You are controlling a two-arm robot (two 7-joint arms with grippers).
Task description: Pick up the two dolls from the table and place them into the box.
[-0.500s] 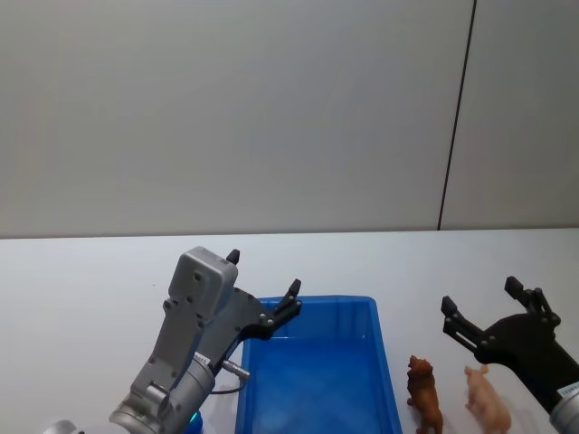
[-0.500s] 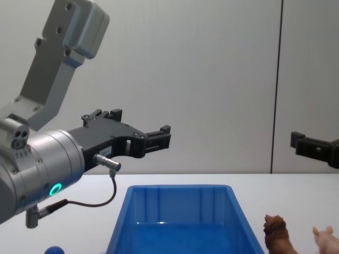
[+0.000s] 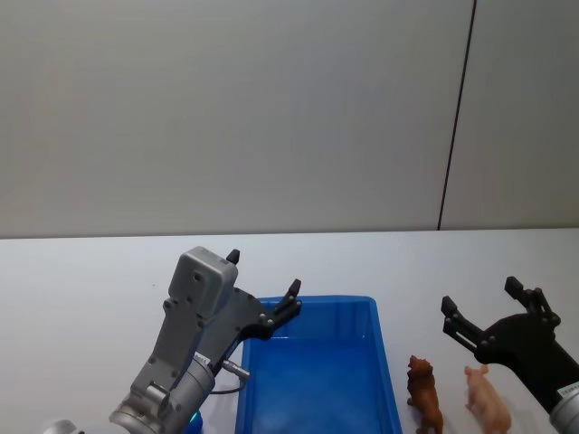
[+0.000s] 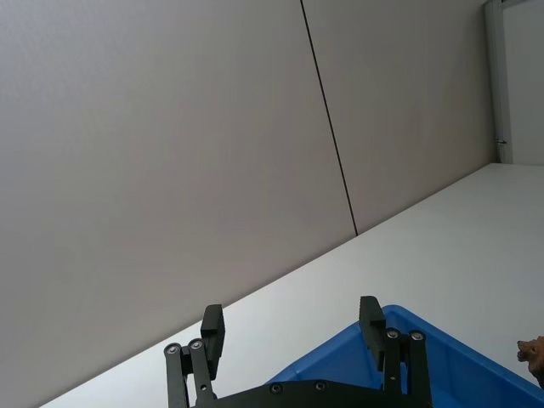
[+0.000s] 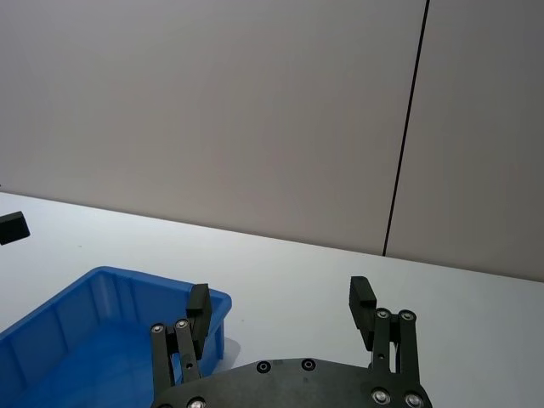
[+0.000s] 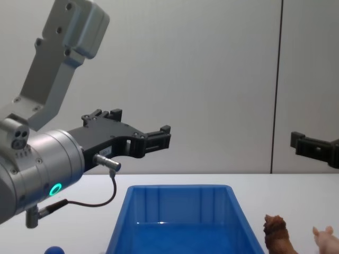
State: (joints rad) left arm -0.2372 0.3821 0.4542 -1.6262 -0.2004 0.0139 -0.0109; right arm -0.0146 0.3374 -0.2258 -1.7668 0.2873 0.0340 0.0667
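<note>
Left claw (image 3: 263, 274) is raised over the far left corner of the blue bin (image 3: 317, 299), fingers spread wide, empty. Right claw (image 3: 481, 297) hovers right of the bin, likewise wide and empty. Brown doll (image 3: 423, 391) and pink doll (image 3: 487, 400) stand on the table (image 3: 90, 289) right of the bin, beneath the right claw, with their feet cut off from sight.

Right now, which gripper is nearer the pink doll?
Right. The right gripper hovers above the pink doll; the left gripper hangs at the far left corner of the blue box.
</note>
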